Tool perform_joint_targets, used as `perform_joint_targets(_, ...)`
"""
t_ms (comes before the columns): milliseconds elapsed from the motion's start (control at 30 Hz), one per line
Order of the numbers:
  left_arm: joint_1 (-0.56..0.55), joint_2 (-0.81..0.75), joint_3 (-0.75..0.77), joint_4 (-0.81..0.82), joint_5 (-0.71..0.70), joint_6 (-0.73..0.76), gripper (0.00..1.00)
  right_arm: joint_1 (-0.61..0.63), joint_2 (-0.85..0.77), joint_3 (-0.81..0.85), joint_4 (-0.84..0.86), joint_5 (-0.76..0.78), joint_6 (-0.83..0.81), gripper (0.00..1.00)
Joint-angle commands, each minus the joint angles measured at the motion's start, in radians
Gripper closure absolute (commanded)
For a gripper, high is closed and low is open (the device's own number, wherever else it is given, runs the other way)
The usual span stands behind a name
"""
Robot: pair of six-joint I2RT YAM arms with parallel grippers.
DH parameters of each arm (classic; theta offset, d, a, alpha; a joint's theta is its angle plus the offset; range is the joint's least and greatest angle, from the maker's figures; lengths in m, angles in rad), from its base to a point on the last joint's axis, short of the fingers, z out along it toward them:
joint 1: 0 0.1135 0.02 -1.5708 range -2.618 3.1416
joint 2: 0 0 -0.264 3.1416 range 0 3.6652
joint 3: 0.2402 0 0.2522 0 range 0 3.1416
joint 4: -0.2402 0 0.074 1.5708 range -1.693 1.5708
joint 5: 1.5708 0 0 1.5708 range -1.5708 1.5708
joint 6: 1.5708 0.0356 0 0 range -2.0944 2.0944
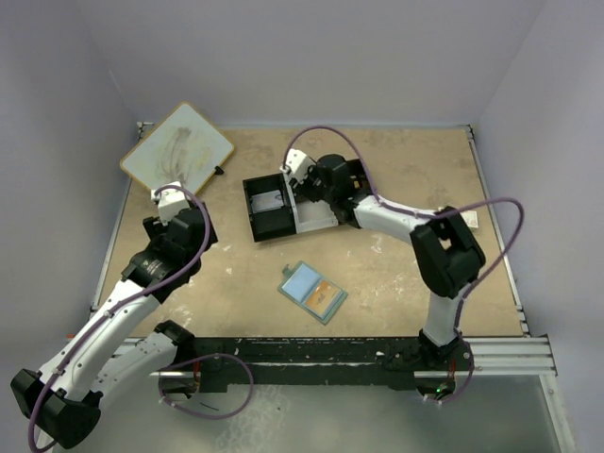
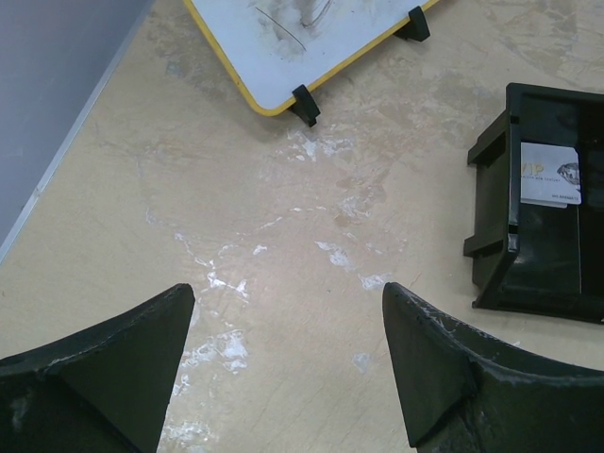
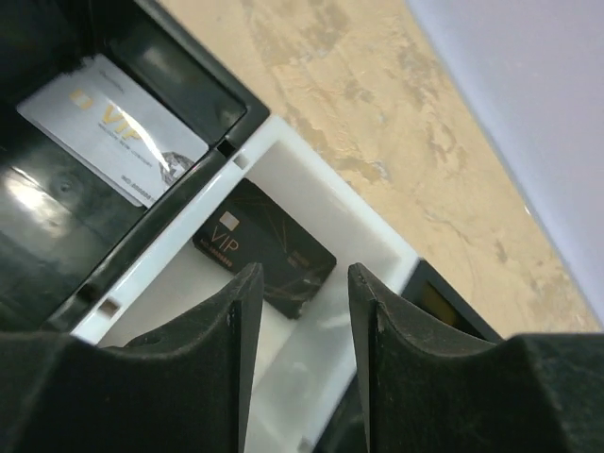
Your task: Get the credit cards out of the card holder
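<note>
Over the tray's white compartment (image 3: 349, 231), right gripper (image 3: 304, 278) hangs parted, empty, black VIP card (image 3: 264, 250) loose below; best lift straight, clearing the walls.

A smudged whiteboard (image 1: 179, 149) with a yellow rim rests on small black feet (image 2: 304, 104) at the table's (image 1: 396, 274) far left corner. Right of it, apart, sits a black-and-white tray (image 1: 274, 226). White scuffs mark the tan tabletop.
</note>
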Motion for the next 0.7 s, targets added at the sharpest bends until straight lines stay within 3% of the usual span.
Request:
perform_joint_targets(0,0.004,-0.020,0.011,0.037,0.021,0.032,0.21,-0.011,-0.241,-0.104,0.114,0.100,0.355,0.52)
perform_joint_targets(33,0.004,-0.022,0.009,0.042,0.032,0.036,0.21,-0.010,-0.283,-0.131,0.081,0.128,0.453,0.47)
perform_joint_targets(100,0.004,-0.022,0.005,0.054,0.058,0.045,0.21,-0.012,-0.351,-0.182,-0.031,0.145,0.624,0.45)
perform_joint_targets(200,0.003,-0.010,0.001,0.069,0.106,0.060,0.21,-0.012,-0.449,-0.335,-0.078,0.021,0.776,0.46)
perform_joint_targets(333,0.004,0.013,-0.005,0.097,0.258,0.045,0.21,-0.011,-0.552,-0.549,-0.070,-0.125,0.895,0.46)
perform_joint_targets(433,0.003,0.013,-0.044,0.145,0.421,-0.066,0.22,-0.009,-0.583,-0.646,-0.037,-0.210,0.927,0.45)
perform_joint_targets(600,-0.002,-0.019,-0.212,0.368,0.768,-0.245,0.25,-0.010,-0.603,-0.742,-0.045,-0.270,0.994,0.45)
perform_joint_targets(667,-0.027,-0.033,-0.271,0.431,0.837,-0.298,0.25,-0.009,-0.623,-0.778,-0.034,-0.264,1.015,0.44)
